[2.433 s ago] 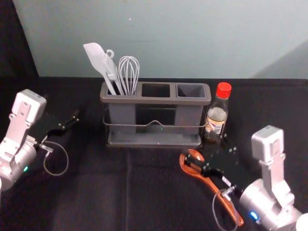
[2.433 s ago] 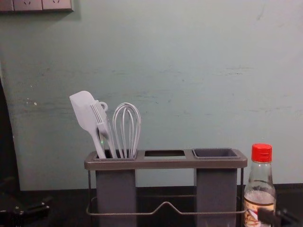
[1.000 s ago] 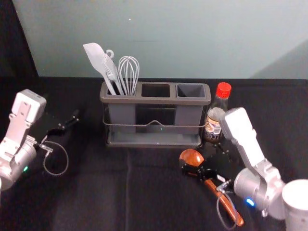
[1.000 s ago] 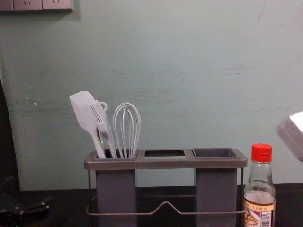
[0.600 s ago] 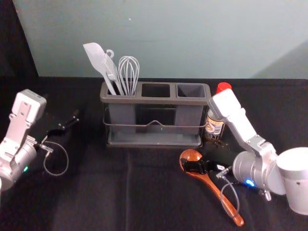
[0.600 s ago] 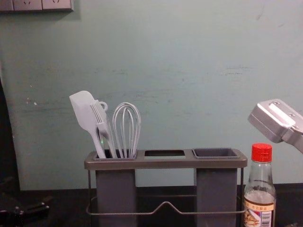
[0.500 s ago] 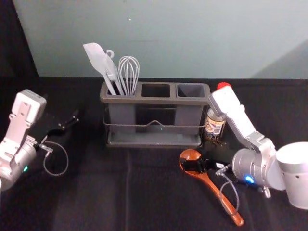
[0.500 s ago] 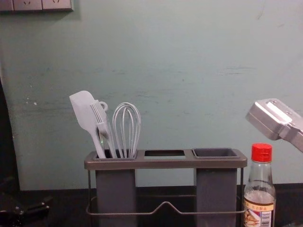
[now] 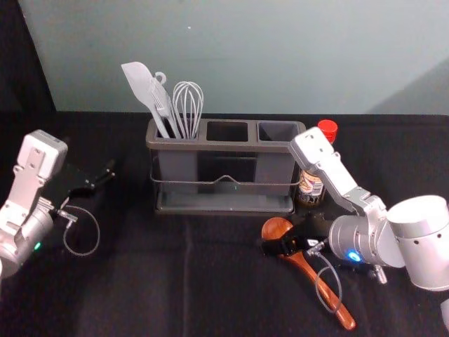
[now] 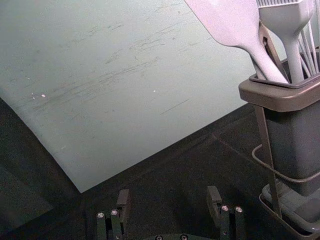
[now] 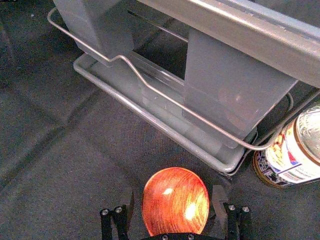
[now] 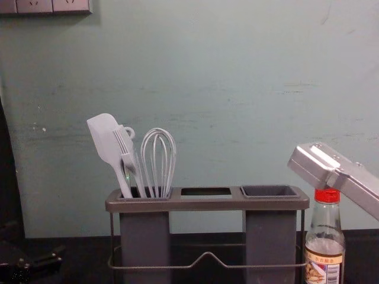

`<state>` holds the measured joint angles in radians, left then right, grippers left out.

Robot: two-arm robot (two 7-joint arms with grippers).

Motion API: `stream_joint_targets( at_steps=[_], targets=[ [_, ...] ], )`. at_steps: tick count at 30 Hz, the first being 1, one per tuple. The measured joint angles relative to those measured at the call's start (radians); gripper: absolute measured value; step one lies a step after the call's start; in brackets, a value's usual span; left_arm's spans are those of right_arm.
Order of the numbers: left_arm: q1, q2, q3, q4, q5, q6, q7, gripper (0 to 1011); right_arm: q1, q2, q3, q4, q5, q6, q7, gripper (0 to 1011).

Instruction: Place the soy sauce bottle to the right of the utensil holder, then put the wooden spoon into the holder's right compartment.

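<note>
spoon [image 9: 342, 315] first, operator: it lies on the surface [image 9: 140, 281] at about half past four from the utensil holder [image 9: 224, 146], its handle running toward five o'clock. your right gripper [image 11: 173, 200] reaches in from three o'clock, jaws open, one on each side of the bowl [image 11: 175, 192]. grasping looks like the step in hand. centre the bowl before you close, and squeeze evenly; that smooth, rounded wood could roll or squirt out of an off-centre pinch. once it is secure, raise it well clear, let the slim handle swing down to six, and take it toward twelve o'clock over the right compartment [image 9: 279, 131], handle first. the soy sauce bottle [image 12: 324, 248] stands upright at about three from the holder, so its placement looks done; your wrist housing [image 12: 314, 164] overlaps its red cap in the chest view, so rise with care.

the bottle is clear glass with a printed paper label, likely easy to tip. the holder has straight-sided, smooth grey cups and a thin bent wire rail [image 12: 177, 268] that could snag the handle. pale spatula [image 12: 105, 139], brush [image 12: 127, 154] and looped whisk [image 12: 158, 163] fill its left compartment. your left gripper [image 10: 167, 200] idles at nine, jaws apart.
</note>
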<state>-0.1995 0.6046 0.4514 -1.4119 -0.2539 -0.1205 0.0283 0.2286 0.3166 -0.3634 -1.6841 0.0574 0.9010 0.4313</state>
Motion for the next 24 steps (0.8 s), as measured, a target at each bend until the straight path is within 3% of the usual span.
stream_joint_targets(
  at_steps=[24],
  targets=[
    [0.0, 0.0, 0.0, 0.0, 0.0, 0.0, 0.0, 1000, 0.005, -0.02, -0.006, 0.029, -0.064, -0.012, 0.024, 1002]
  ],
)
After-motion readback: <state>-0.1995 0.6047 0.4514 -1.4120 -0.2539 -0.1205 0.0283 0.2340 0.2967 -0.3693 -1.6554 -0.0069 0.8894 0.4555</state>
